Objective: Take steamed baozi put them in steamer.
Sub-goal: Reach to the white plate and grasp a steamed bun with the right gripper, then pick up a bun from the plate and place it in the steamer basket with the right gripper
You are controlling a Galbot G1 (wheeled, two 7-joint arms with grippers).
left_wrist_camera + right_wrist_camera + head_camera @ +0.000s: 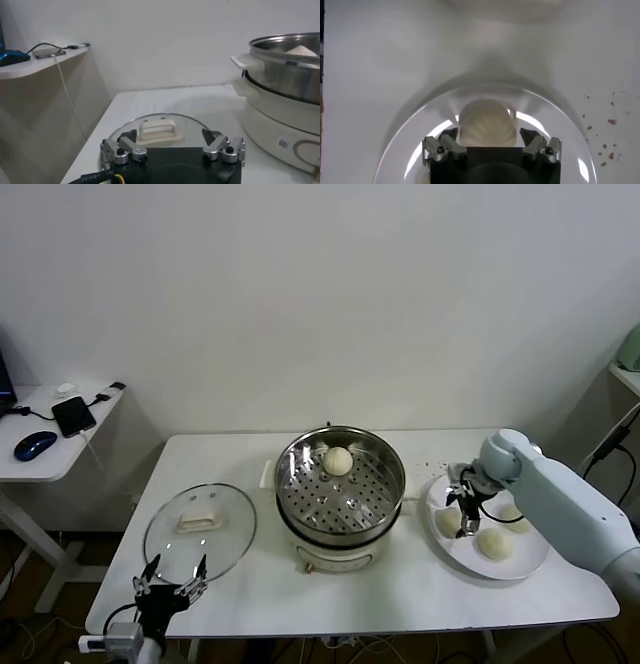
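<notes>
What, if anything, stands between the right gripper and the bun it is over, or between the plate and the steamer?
Nothing visible. The right gripper is open just above a baozi on the plate. The steamer is uncovered, its glass lid lying on the table at its other side.

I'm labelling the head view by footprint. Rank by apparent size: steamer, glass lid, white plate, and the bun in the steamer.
1. Round shiny stainless-steel steamer
2. Flat white plate and round glass lid: look alike, not ranked
3. Small pale cream bun in the steamer
</notes>
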